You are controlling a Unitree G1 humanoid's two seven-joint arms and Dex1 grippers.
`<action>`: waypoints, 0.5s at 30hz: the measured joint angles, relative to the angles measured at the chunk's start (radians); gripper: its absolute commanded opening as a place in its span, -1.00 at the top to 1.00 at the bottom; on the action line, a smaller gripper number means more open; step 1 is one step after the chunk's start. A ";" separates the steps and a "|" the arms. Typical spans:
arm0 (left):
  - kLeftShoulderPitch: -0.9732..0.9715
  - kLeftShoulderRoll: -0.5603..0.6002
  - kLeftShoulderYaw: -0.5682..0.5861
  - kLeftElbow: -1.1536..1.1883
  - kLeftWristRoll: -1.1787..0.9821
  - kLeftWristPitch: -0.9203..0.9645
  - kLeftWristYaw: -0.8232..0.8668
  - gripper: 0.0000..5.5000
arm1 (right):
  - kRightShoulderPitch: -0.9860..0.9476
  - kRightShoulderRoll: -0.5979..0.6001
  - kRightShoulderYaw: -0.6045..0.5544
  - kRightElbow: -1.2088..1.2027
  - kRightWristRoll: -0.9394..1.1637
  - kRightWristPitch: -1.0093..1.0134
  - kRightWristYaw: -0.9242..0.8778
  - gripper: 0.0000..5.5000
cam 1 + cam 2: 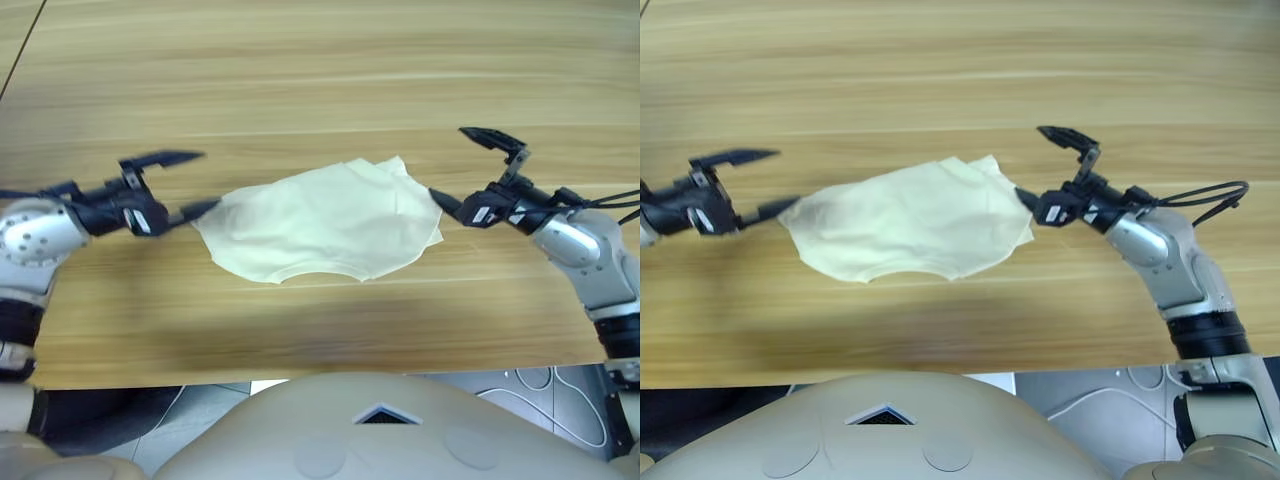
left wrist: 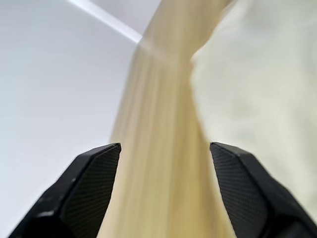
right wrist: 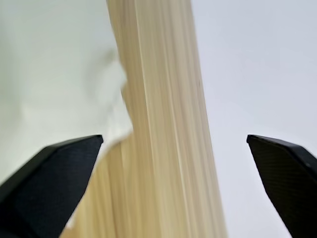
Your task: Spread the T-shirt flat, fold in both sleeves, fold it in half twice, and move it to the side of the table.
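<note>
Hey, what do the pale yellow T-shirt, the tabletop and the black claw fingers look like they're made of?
The pale yellow T-shirt looks like matte knit cloth: it lies limp with soft creases. The light brown table is wood or wood-look laminate, smooth, with straight grain streaks. The black fingers of the left claw seem hard plastic, finely textured.

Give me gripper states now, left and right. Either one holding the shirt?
Left gripper: open, nothing held, at the T-shirt edge.
Right gripper: open, nothing held, at the T-shirt's opposite edge.
</note>
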 measured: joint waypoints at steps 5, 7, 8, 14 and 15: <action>0.117 -0.018 -0.042 -0.057 0.136 0.018 -0.030 -0.22 | 0.134 -0.053 0.066 -0.088 0.110 -0.051 0.184 -0.95; 0.159 -0.021 -0.037 -0.074 0.177 0.023 -0.022 -0.22 | 0.175 -0.081 0.087 -0.112 0.109 -0.060 0.237 -0.95; 0.178 -0.022 -0.035 -0.076 0.204 0.024 -0.013 -0.22 | 0.186 -0.086 0.095 -0.115 0.100 -0.062 0.253 -0.95; 0.216 -0.046 0.006 -0.077 0.324 0.052 0.062 -0.22 | 0.196 -0.079 0.129 -0.111 0.003 -0.038 0.271 -0.95; 0.218 -0.047 0.011 -0.078 0.342 0.058 0.073 -0.22 | 0.191 -0.077 0.132 -0.109 -0.015 -0.037 0.267 -0.95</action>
